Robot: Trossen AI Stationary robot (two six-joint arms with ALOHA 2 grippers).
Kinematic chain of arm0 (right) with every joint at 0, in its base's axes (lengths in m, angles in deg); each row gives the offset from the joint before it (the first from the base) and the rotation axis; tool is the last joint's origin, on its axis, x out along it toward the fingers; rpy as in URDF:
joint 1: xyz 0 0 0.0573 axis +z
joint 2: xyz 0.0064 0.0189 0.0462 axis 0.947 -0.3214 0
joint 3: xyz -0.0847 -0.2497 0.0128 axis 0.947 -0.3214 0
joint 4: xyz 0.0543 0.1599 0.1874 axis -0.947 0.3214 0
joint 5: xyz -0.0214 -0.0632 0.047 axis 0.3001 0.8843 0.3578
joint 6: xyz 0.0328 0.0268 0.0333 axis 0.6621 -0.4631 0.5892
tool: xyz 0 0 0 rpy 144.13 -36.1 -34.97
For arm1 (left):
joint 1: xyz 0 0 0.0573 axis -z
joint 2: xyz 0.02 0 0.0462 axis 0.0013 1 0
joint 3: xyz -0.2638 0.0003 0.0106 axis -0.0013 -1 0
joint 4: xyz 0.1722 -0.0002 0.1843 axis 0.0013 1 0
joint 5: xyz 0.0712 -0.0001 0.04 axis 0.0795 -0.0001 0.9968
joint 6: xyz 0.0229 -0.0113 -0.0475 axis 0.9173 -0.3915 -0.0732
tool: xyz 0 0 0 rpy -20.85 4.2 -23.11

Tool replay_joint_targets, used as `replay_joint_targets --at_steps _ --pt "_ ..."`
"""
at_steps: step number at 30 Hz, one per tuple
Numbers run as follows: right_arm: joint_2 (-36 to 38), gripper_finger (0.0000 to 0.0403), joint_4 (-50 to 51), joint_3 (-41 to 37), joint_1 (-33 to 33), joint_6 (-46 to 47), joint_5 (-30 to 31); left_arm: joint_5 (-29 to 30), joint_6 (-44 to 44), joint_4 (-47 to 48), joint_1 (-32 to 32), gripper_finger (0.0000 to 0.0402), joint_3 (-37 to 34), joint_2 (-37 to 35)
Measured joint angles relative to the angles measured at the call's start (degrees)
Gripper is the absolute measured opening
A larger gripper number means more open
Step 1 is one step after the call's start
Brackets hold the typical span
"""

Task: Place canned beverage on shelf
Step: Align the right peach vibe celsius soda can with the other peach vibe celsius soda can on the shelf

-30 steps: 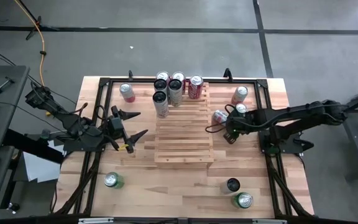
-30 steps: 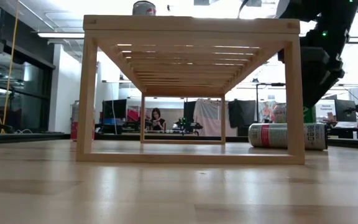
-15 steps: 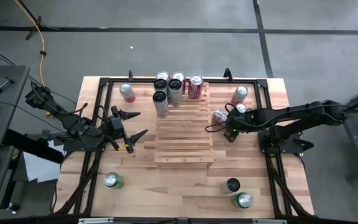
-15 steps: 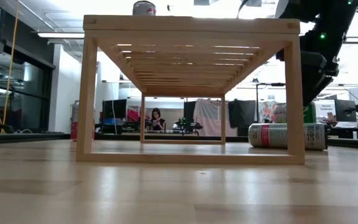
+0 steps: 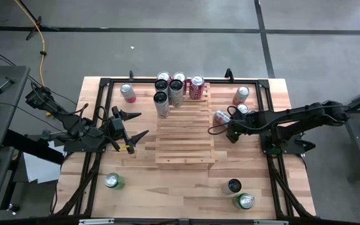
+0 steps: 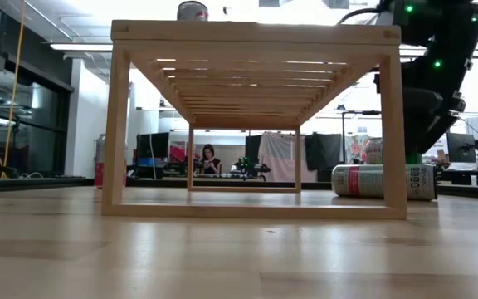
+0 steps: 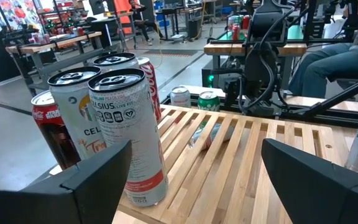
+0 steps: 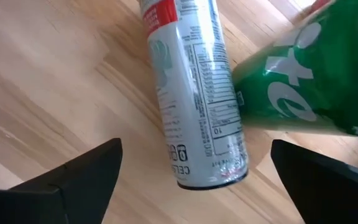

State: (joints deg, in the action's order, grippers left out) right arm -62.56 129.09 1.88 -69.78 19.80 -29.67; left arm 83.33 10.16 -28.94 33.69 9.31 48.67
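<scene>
The right arm reaches in from the worktop's right edge, stretched low toward the shelf (image 5: 185,124). Its right gripper (image 5: 231,130) hangs just off the shelf's right side with its fingers spread wide and nothing between them. Directly beneath it, the wrist camera shows a slim silver can (image 8: 197,93) lying on its side on the bare wood, between the two dark fingers (image 8: 73,177) but not touched by either. A green can (image 8: 306,87) presses against this fallen can's side. From table height the fallen can (image 6: 384,181) lies behind the shelf's right front post, with the dark arm rising above it.

The left arm sits at the worktop's left edge, bent and raised, its left gripper (image 5: 132,132) pointing at the shelf's left side, fingers apart and holding nothing.

The shelf stands mid-worktop, a slatted wooden rack. Its far end carries a cluster of upright cans: three tall white cans (image 7: 132,134) at the front, red cans (image 7: 148,87) behind and beside them, and one more red-and-white can (image 5: 196,87) at the far right corner. The rest of the slats are bare.

Off the shelf, a red can (image 5: 127,92) stands far left, two cans (image 5: 241,95) stand far right, a green can (image 5: 112,181) stands near left, and a dark can (image 5: 234,186) with a green one (image 5: 244,201) stands near right.
</scene>
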Motion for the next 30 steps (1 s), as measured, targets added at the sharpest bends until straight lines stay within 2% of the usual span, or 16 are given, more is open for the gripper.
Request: replay_joint_targets --at_steps 9,17,30 --pt "-0.6 0.0399 -0.4 -0.5 0.0 -2.3 -0.2 0.0 0.0 0.0 0.0 0.0351 0.0 0.0" --pt "-4.4 0.0396 -1.0 -0.5 0.0 -4.4 -0.5 0.0 0.0 0.2 0.0 0.0351 0.0 0.0" --pt "-11.7 0.0357 -2.1 -0.5 0.0 -4.6 1.4 0.0 0.1 0.2 0.0 0.0351 0.0 0.0"
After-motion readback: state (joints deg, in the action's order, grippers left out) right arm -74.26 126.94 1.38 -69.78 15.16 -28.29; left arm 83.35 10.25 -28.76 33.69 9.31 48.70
